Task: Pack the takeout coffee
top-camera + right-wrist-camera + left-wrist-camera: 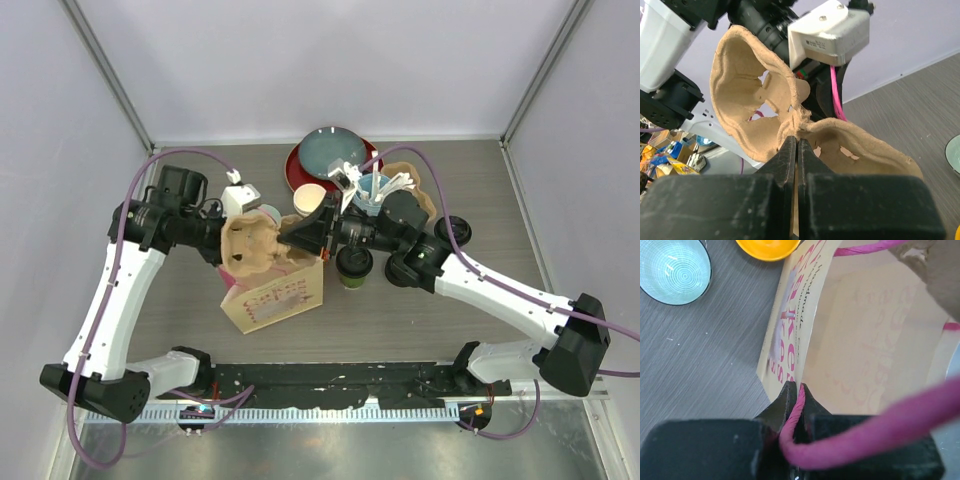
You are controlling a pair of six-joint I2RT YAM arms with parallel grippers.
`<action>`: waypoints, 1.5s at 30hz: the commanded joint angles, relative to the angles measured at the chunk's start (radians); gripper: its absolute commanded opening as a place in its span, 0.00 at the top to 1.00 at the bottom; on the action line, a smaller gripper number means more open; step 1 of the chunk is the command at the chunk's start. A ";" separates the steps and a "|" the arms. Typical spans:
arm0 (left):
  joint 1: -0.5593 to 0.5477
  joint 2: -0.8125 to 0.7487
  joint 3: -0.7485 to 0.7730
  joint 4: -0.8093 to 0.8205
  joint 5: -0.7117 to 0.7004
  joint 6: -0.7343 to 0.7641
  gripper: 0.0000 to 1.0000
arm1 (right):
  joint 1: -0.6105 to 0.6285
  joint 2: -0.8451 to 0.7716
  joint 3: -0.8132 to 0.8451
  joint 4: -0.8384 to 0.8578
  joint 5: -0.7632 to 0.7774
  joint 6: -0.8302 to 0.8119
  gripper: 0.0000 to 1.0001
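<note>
pins the pink handle [850, 440] between the closed jaws of the left gripper [796, 387], propping the paper bag [275, 295] open. clamps the pulp cup carrier [740, 100] in the right gripper [796, 142], over the bag mouth, long axis roughly along it. leaves the lidded coffee cup [353, 262] upright just right of the bag, nearer the right arm. probably calls for a straight drop of the carrier; little sideways room between bag walls.
</note>
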 commanded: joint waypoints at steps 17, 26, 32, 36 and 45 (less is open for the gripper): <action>-0.002 -0.029 0.024 0.154 -0.061 -0.093 1.00 | 0.004 -0.096 -0.147 -0.323 0.078 -0.100 0.99; -0.035 -0.063 0.023 0.145 -0.039 -0.164 1.00 | 0.071 -0.040 0.035 -0.539 0.359 -0.189 0.99; -0.091 -0.061 0.007 0.148 -0.113 -0.199 1.00 | 0.151 0.060 0.187 -0.653 0.500 -0.277 0.99; -0.125 -0.057 0.012 0.145 -0.145 -0.210 1.00 | 0.205 0.114 0.264 -0.687 0.615 -0.312 0.99; -0.142 -0.061 0.038 0.134 -0.171 -0.208 1.00 | 0.304 0.157 0.337 -0.684 0.678 -0.399 0.99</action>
